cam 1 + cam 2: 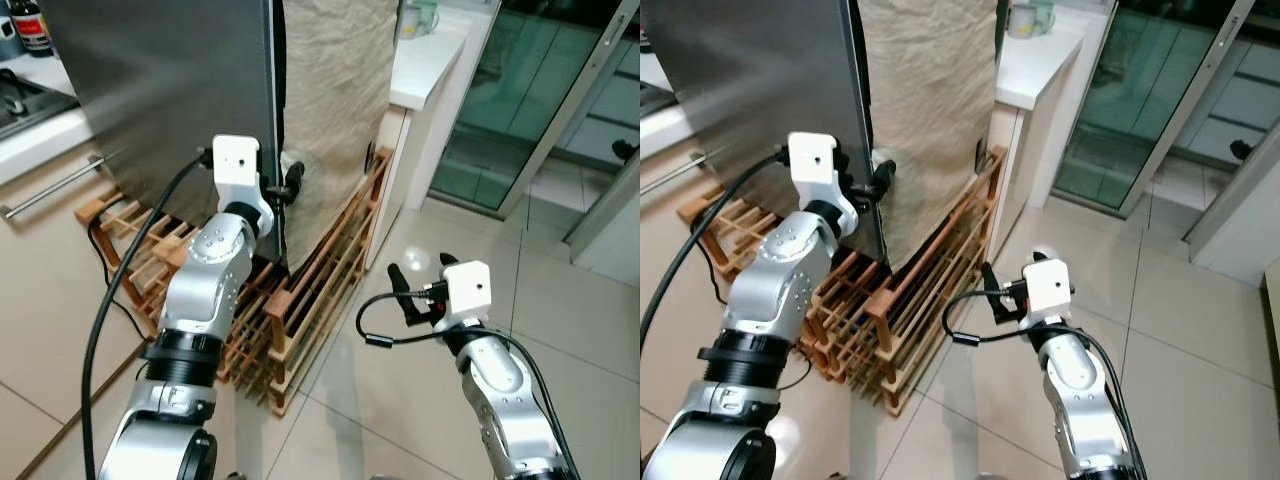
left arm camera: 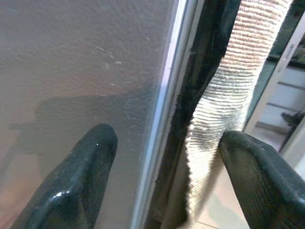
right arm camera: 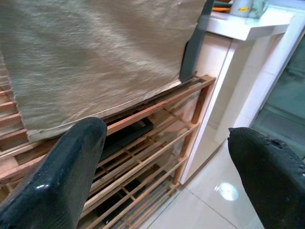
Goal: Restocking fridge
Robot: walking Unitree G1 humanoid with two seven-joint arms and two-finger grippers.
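The fridge's steel door [image 1: 160,90] stands upright at the upper left, and a beige cloth [image 1: 335,110] hangs over the fridge's side. My left gripper [image 1: 288,186] is raised to the door's right edge [image 2: 164,109] and is open. One finger [image 2: 81,176] is in front of the steel face, the other finger [image 2: 259,176] on the cloth side, with the black seal [image 2: 200,86] between them. My right gripper [image 1: 422,268] hovers open and holding nothing, high over the tiled floor to the right of the fridge, and faces the cloth [image 3: 95,52].
A wooden slatted rack [image 1: 300,300] lies under and beside the fridge. A white counter [image 1: 425,60] with cups stands behind it, and a glass sliding door [image 1: 510,100] is at the right. A kitchen unit with a bar handle [image 1: 60,185] is at the left.
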